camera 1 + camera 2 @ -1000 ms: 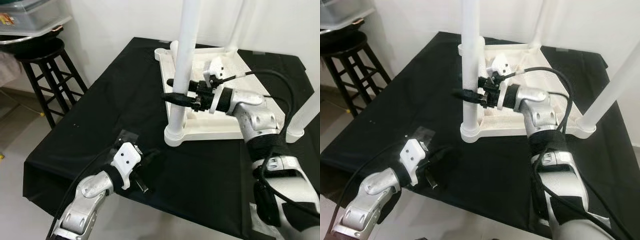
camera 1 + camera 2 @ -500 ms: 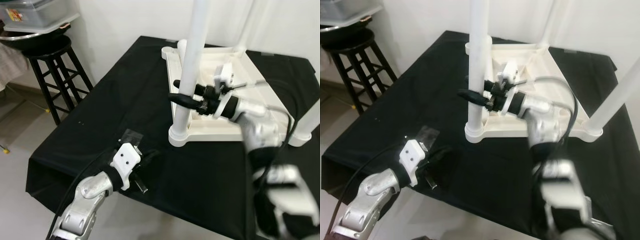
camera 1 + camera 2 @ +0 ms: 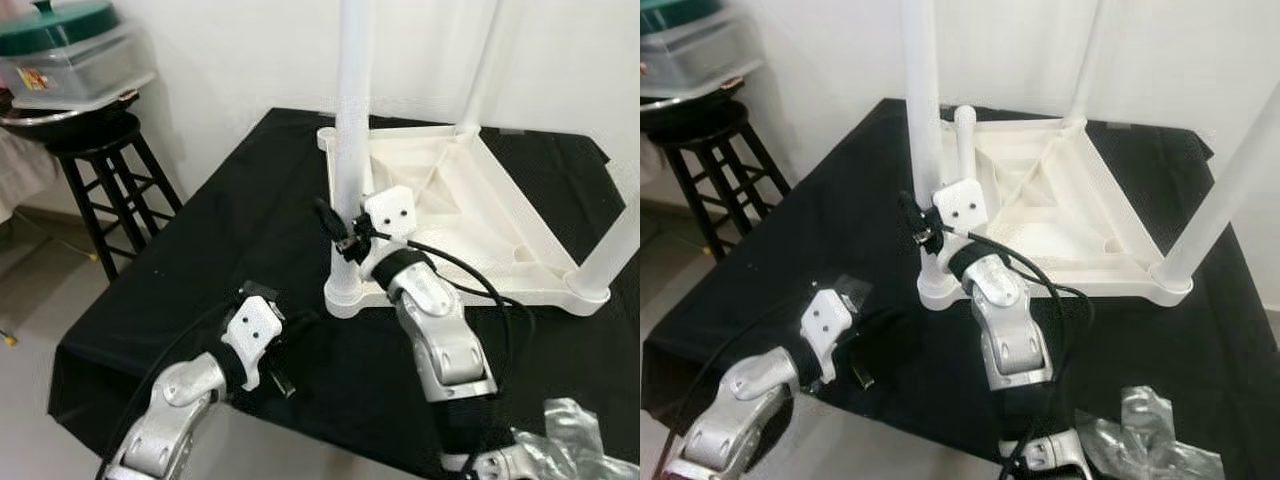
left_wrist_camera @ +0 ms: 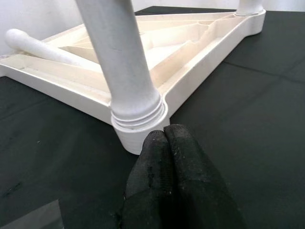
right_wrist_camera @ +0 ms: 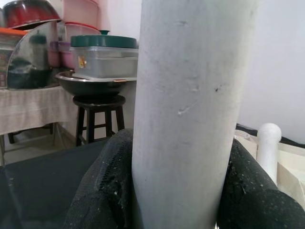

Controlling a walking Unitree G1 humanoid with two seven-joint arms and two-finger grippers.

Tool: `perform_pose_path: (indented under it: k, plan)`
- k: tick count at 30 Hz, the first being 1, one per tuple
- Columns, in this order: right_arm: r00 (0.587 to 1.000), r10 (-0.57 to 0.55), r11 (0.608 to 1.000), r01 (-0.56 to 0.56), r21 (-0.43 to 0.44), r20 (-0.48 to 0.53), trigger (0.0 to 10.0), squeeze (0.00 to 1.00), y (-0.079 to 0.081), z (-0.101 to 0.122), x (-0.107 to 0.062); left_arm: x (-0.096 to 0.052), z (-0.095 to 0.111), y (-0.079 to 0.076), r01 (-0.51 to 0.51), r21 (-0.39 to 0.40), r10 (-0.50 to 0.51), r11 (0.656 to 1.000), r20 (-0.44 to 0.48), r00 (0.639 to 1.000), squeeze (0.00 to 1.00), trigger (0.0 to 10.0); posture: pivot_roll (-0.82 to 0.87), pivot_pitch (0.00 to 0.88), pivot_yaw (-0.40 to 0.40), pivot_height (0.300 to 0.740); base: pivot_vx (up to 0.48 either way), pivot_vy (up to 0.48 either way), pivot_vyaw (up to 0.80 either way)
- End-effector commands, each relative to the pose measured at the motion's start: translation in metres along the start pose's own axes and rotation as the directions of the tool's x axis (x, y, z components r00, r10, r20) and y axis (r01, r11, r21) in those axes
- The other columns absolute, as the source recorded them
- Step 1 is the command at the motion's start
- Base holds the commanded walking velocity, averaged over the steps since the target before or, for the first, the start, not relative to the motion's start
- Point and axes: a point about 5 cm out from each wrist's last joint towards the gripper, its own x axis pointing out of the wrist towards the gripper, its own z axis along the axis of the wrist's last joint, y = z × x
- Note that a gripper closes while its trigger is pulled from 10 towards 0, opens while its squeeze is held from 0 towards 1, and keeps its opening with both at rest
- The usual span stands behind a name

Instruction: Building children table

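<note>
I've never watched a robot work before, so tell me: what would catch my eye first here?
An upside-down white children's table lies on a black-covered table, its legs pointing up. The right gripper has its fingers closed around the nearest leg, low down by its socket. The left gripper rests shut on the cloth in front of that corner.

You get bright, even room light with soft shadows; the white table leg (image 5: 190, 109) (close to the lens) blurs slightly.
</note>
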Motion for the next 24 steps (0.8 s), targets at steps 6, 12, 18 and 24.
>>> perform_pose_path:
  k: [6, 12, 18, 24]
  plan:
    - [0.981, 0.176, 0.982, -0.17, 0.076, -0.08, 10.0, 1.0, 0.013, -0.013, -0.002, -0.002, -0.002, 0.001, 0.01, 0.0, -0.01, 1.0, -0.011, 1.0, 0.0, 10.0, 0.06, 0.11, 0.013, 0.74, 0.0, 0.0, 0.0]
    - [0.887, 0.462, 0.887, -0.462, 0.0, 0.004, 10.0, 0.0, -0.007, 0.011, 0.002, -0.001, -0.001, 0.0, 0.016, 0.003, -0.016, 1.0, -0.005, 1.0, 0.0, 10.0, 0.07, 0.11, 0.005, 0.74, 0.0, 0.0, 0.0]
    - [0.804, 0.593, 0.805, -0.594, 0.002, -0.043, 10.0, 0.0, -0.026, 0.011, 0.002, 0.0, 0.0, -0.001, 0.014, 0.003, -0.014, 1.0, -0.002, 1.0, 0.0, 10.0, 0.07, 0.109, -0.001, 0.74, 0.0, 0.0, 0.0]
    - [0.725, 0.685, 0.728, -0.683, 0.056, -0.063, 7.9, 0.0, -0.045, 0.014, 0.011, 0.0, 0.0, -0.002, 0.014, 0.003, -0.014, 1.0, 0.001, 1.0, 0.0, 10.0, 0.08, 0.108, -0.007, 0.74, 0.0, 0.0, 0.0]
